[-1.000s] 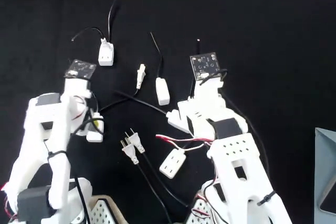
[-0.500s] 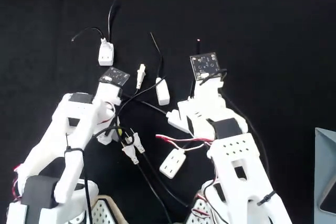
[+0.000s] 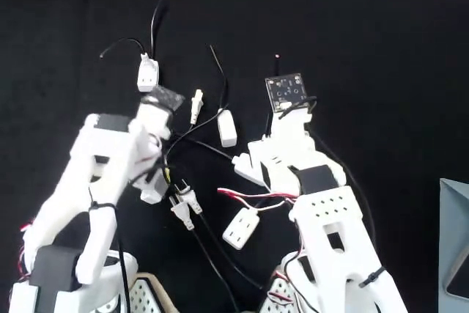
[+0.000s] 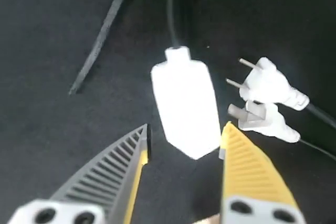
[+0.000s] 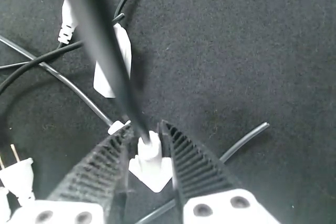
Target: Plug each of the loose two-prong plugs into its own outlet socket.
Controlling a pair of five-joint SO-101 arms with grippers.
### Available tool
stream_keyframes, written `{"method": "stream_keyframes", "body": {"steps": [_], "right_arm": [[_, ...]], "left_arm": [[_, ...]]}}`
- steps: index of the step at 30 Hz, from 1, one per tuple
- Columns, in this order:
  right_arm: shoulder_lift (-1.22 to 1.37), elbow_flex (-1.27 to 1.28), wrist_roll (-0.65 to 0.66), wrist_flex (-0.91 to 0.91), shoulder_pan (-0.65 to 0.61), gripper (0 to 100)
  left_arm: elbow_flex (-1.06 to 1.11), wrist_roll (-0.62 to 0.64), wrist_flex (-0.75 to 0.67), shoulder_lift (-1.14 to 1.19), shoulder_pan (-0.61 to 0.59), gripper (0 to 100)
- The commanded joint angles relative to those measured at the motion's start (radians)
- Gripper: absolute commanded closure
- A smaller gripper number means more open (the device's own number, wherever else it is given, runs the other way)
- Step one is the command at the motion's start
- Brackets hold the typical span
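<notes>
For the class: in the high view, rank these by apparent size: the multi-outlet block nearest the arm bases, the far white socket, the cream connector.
Largest: multi-outlet block, though nearness to the camera may flatter it.
Middle: far white socket.
Smallest: cream connector, clearly the slimmest.

2 two-prong plugs (image 3: 179, 212) — 5 white sockets (image 3: 227, 130) — 1 cream connector (image 3: 196, 105)

Two-prong plug (image 5: 18, 178) half cut off at the edge (right wrist view)
</notes>
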Motion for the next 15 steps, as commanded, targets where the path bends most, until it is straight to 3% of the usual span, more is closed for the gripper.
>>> {"method": "stream_keyframes", "body": {"steps": [1,9,15], "right_arm": [[-0.005,-0.007,-0.005,-0.014,0.002,98.7],[-0.005,-0.007,-0.003,-0.015,0.002,98.7],[-0.005,-0.007,-0.003,-0.014,0.002,98.7]], "left_arm": [[-0.191,0.0,0.137,-0.014,-0.056,77],[-0.232,-0.002,0.163,-0.003,-0.102,77],[-0.027,-0.002,-0.048,-0.002,-0.094,77]]}}
